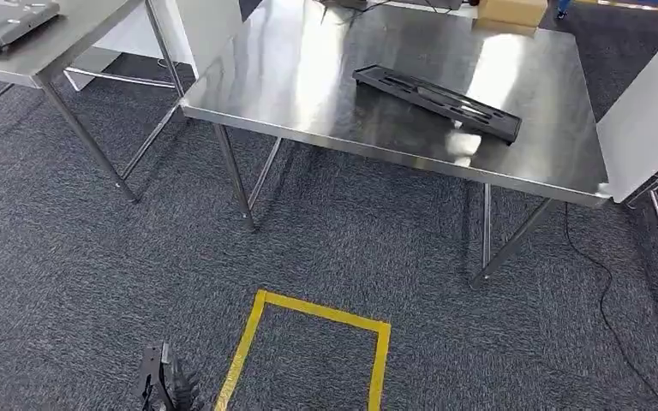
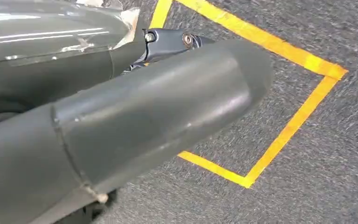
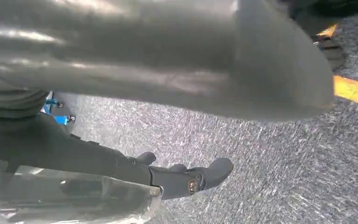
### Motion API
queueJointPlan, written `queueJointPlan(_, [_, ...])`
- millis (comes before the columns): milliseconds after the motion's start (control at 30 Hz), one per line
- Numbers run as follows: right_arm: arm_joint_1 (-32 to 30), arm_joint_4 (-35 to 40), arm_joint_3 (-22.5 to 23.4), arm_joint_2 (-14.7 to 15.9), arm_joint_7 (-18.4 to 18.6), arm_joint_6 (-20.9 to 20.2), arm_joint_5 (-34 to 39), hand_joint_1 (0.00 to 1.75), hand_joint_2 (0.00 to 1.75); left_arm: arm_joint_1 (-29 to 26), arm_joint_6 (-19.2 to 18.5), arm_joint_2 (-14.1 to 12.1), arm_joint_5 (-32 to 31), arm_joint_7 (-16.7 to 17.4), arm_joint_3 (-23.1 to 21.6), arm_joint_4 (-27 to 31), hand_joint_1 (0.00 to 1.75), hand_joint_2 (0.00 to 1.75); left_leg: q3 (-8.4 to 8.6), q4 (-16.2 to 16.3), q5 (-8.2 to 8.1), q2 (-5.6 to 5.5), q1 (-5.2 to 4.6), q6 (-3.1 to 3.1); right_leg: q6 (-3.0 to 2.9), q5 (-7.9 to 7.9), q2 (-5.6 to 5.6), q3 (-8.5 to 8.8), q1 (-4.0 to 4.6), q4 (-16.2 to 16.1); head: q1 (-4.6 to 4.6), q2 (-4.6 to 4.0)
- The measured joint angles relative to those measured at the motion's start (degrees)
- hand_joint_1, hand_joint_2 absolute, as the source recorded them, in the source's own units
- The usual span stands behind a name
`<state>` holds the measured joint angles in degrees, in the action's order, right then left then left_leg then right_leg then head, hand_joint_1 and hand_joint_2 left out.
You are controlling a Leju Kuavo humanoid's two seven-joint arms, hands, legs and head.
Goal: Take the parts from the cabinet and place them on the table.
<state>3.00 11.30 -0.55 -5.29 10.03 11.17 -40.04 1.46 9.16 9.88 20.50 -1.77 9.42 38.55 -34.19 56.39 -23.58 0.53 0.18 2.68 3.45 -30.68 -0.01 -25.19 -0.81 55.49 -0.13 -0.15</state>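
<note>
A flat black part (image 1: 437, 102) lies near the middle of the steel table (image 1: 308, 120), slightly toward its right edge. It looks stiff, light and long; its edges offer the best hold. The left hand (image 2: 121, 121) and right hand (image 3: 177, 60) hang over the carpet; their state cannot be told.

Grey carpet (image 1: 94, 282), yellow tape square (image 1: 308, 351), steel tables (image 1: 308, 94).

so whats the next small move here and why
Probably step forward into the yellow tape square on the carpet, which lies between the robot and the steel table. The left hand hangs low by the floor, and nothing is seen in the right hand. One black tray already lies on the table, so reaching it needs a closer stance.
</note>
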Motion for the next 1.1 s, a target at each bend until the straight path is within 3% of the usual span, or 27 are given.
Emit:
queueJointPlan(33, [0.17, 0.00, -0.09, 0.00, 0.00, 0.00, -0.09, 0.00, 0.00, 0.06, 0.31, 0.11, 0.00, 0.00, -0.17, 0.24, 0.00, 0.00, -0.32, 0.12, 0.28, 0.03, -0.17, -0.31, -0.52, 0.12, 0.09, 0.89, 0.50, -1.44, 0.00, 0.00])
queueJointPlan(67, [0.16, -0.04, -0.22, -0.11, 0.00, -0.07, -0.22, 0.00, 0.00, 0.12, 0.55, 0.24, 0.07, -0.04, -0.31, 0.31, 0.00, 0.00, -0.25, 0.13, 0.74, 0.05, -0.22, -0.66, -0.71, 0.43, 0.06, -0.44, 0.35, -1.29, -0.16, 0.00])
queueJointPlan(133, [0.09, -0.04, -0.46, -0.11, 0.00, -0.11, -0.28, 0.00, 0.00, 0.14, 0.81, 0.48, 0.13, -0.04, -0.63, 0.44, 0.00, 0.00, -0.35, 0.07, 1.30, 0.06, -0.03, -1.34, -1.33, 0.72, 0.10, -0.69, 0.52, -0.98, -0.20, 0.00])
queueJointPlan(167, [0.04, -0.11, -0.50, -0.17, 0.00, -0.11, -0.42, 0.00, 0.00, 0.10, 1.01, 0.50, 0.24, -0.07, -0.66, 0.59, 0.00, 0.00, -0.70, 0.38, 1.06, -0.08, 0.10, -1.71, -2.19, 1.32, 0.00, -0.88, -0.44, -1.26, -0.09, 0.00])
queueJointPlan(200, [0.11, -0.11, -0.53, -0.20, 0.00, -0.11, -0.44, 0.00, 0.00, 0.06, 1.12, 0.53, 0.35, -0.04, -0.70, 0.72, 0.00, 0.00, -1.39, 1.85, -1.26, -0.27, 0.33, -2.05, -2.71, 1.74, -0.13, -1.33, -0.31, -1.20, -0.26, 0.00])
queueJointPlan(233, [0.10, -0.11, -0.55, -0.20, 0.00, -0.11, -0.48, 0.00, 0.00, 0.05, 1.18, 0.53, 0.42, -0.04, -0.79, 0.81, 0.00, 0.00, -2.50, 5.47, -5.15, -0.37, 0.46, -2.30, -3.50, 2.23, -0.22, -1.87, -0.31, -1.18, -0.59, 0.00])
queueJointPlan(300, [0.11, -0.13, -0.61, -0.28, 0.00, -0.09, -0.52, 0.00, 0.00, 0.05, 1.29, 0.55, 0.48, -0.04, -0.90, 0.86, 0.00, 0.00, -5.07, 14.35, -10.76, -0.43, 0.50, -2.82, -3.69, 3.06, -0.28, -2.79, -0.18, -1.07, -0.59, 0.00])
queueJointPlan(333, [0.08, -0.13, -0.61, -0.28, 0.00, -0.11, -0.52, 0.00, 0.00, 0.04, 1.31, 0.57, 0.48, -0.04, -0.92, 0.85, 0.00, 0.00, -5.78, 17.87, -11.65, -0.41, 0.55, -3.01, -3.67, 3.53, -0.29, -3.25, -0.14, -0.97, -0.59, 0.00])
queueJointPlan(367, [0.04, -0.13, -0.61, -0.28, 0.00, -0.11, -0.52, 0.00, 0.00, 0.01, 1.42, 0.59, 0.50, -0.04, -0.92, 0.85, 0.00, 0.00, -5.20, 18.36, -10.87, -0.41, 0.63, -3.09, -3.51, 3.95, -0.27, -3.76, -0.14, -0.81, -0.61, 0.00])
queueJointPlan(400, [-0.03, -0.13, -0.61, -0.28, 0.00, -0.18, -0.55, 0.00, 0.00, 0.01, 1.51, 0.61, 0.50, -0.04, -0.94, 0.85, 0.00, 0.00, -3.32, 16.28, -9.16, -0.41, 0.71, -3.03, -3.36, 4.20, -0.24, -4.34, -0.15, -0.58, -0.61, 0.00])
queueJointPlan(467, [-0.05, -0.13, -0.68, -0.35, 0.00, -0.20, -0.72, 0.00, 0.00, 0.06, 1.66, 0.74, 0.50, -0.04, -0.98, 1.16, 0.00, 0.00, 3.48, 6.10, -5.40, -0.41, 0.95, -2.79, -3.09, 4.37, -0.20, -5.07, -0.20, 0.20, -0.61, 0.00])
queueJointPlan(500, [-0.01, -0.13, -0.70, -0.39, 0.00, -0.20, -0.76, 0.00, 0.00, 0.17, 1.71, 0.74, 0.50, -0.04, -0.98, 1.31, 0.00, 0.00, 5.84, 1.94, -5.56, -0.50, 0.98, -2.58, -3.05, 4.37, -0.25, -5.42, -0.18, 0.66, -0.59, 0.00])
queueJointPlan(533, [0.16, -0.13, -0.72, -0.39, 0.00, -0.20, -0.85, 0.00, 0.00, 0.30, 1.71, 0.85, 0.50, -0.06, -0.98, 1.33, 0.00, 0.00, 6.49, 0.78, -5.92, -0.78, 0.67, -2.34, -2.70, 4.58, -0.22, -6.02, 0.22, 1.10, -0.57, 0.00])
queueJointPlan(600, [0.27, -0.13, -0.74, -0.44, 0.00, -0.20, -1.05, 0.00, 0.00, 0.24, 1.80, 0.98, 0.50, -0.07, -0.98, 1.36, 0.00, 0.00, 5.79, 0.73, -5.95, -0.78, 0.41, -2.00, -1.82, 5.18, -0.23, -6.53, 0.23, 1.15, -0.66, 0.00])
queueJointPlan(633, [0.25, -0.13, -0.79, -0.48, 0.00, -0.20, -1.11, 0.00, 0.00, 0.23, 1.82, 1.03, 0.50, -0.07, -0.98, 1.36, 0.00, 0.00, 5.46, 0.77, -5.65, -0.75, 0.30, -1.55, -1.25, 5.56, -0.23, -6.71, 0.21, 0.99, -0.48, 0.00])
queueJointPlan(667, [0.15, -0.18, -0.79, -0.46, 0.00, -0.31, -1.18, 0.00, 0.00, 0.26, 1.84, 1.27, 0.53, -0.07, -0.98, 1.36, 0.00, 0.00, 5.01, 0.15, -4.89, -0.61, 0.54, -0.57, -0.75, 5.67, -0.18, -7.02, 0.73, 1.20, -0.53, 0.00])
queueJointPlan(700, [0.17, -0.20, -0.81, -0.35, 0.00, -0.35, -1.42, 0.00, 0.00, 0.37, 2.01, 1.36, 0.50, -0.11, -0.98, 1.45, 0.00, 0.00, 4.71, 0.10, -4.59, -0.60, 0.51, -0.13, -0.92, 4.38, -0.13, -8.16, 0.07, 2.44, -0.58, 0.00])
queueJointPlan(767, [0.19, -0.20, -1.16, -0.37, 0.15, -0.22, -2.60, 0.00, 0.00, 0.40, 2.53, 1.57, 0.53, -0.26, -0.98, 1.71, 0.00, 0.00, 3.51, 0.08, -3.75, -0.77, 0.39, 0.80, -1.88, -0.76, -0.13, -10.94, 0.15, 9.44, -0.04, 0.00])
queueJointPlan(800, [0.25, -0.20, -1.47, -0.37, 0.37, -0.20, -3.21, 0.00, 0.00, 0.40, 2.87, 1.75, 0.50, -0.33, -0.98, 1.71, 0.00, 0.00, 2.89, 0.12, -3.27, -0.83, 0.32, 0.87, -2.02, -3.07, -0.12, -12.68, 0.12, 14.21, -0.05, 0.00])
queueJointPlan(833, [0.26, -0.20, -1.82, -0.39, 0.55, -0.20, -3.71, 0.00, 0.00, 0.33, 3.00, 1.81, 0.50, -0.35, -0.96, 1.71, 0.00, 0.00, 2.27, 0.14, -2.80, -1.06, 0.24, 0.84, -1.79, -4.31, -0.12, -13.82, 0.12, 18.26, 0.07, 0.00])
queueJointPlan(867, [0.25, -0.20, -2.06, -0.39, 0.66, -0.20, -3.98, 0.00, 0.00, 0.28, 3.15, 1.86, 0.48, -0.35, -0.96, 1.73, 0.00, 0.00, 1.78, 0.15, -2.41, -1.30, 0.17, 0.79, -1.47, -4.13, -0.12, -13.63, 0.12, 19.35, -0.07, 0.00])
queueJointPlan(900, [0.25, -0.20, -2.23, -0.37, 0.72, -0.26, -4.26, 0.00, 0.00, 0.25, 3.54, 1.90, 0.44, -0.35, -0.96, 1.84, 0.00, 0.00, 1.29, 0.18, -1.98, -1.80, 0.14, 0.70, -1.00, -3.12, -0.11, -12.06, 0.13, 17.69, 0.04, 0.00])
queueJointPlan(967, [0.30, -0.20, -2.45, -0.37, 0.79, -0.35, -4.68, 0.00, 0.00, 0.19, 3.81, 2.08, 0.00, -0.31, -0.94, 2.21, 0.00, 0.00, 0.63, 0.19, -1.27, -2.99, 0.07, 0.34, -0.45, -0.12, 0.52, -5.51, 0.14, 7.79, 0.00, 0.00])
queueJointPlan(1000, [0.36, -0.20, -2.45, -0.33, 0.85, -0.37, -4.79, 0.00, 0.00, 0.21, 3.94, 2.19, -0.09, -0.26, -0.94, 2.43, 0.00, 0.00, 0.46, 0.19, -0.93, -3.47, 0.08, 0.17, -0.76, 0.66, 2.01, -2.01, 0.13, 2.30, 0.09, 0.00])
queueJointPlan(1033, [0.49, -0.20, -2.45, -0.15, 0.92, -0.39, -4.85, 0.00, 0.00, 0.23, 4.07, 2.43, -0.30, -0.20, -0.94, 2.67, 0.00, 0.00, 0.03, 0.31, -0.62, -3.83, -0.19, -0.18, -1.33, 0.00, 3.87, 0.11, 0.30, -1.05, 0.00, 0.00])
queueJointPlan(1100, [0.60, -0.20, -2.54, -0.24, 0.94, -0.50, -4.94, 0.00, 0.00, 0.14, 4.46, 2.51, -0.92, -0.11, -0.96, 2.93, 0.00, 0.00, -0.19, 0.33, 0.08, -4.75, -0.07, -0.87, -1.28, 0.31, 2.93, -1.05, 0.35, -0.78, 0.15, 0.00])
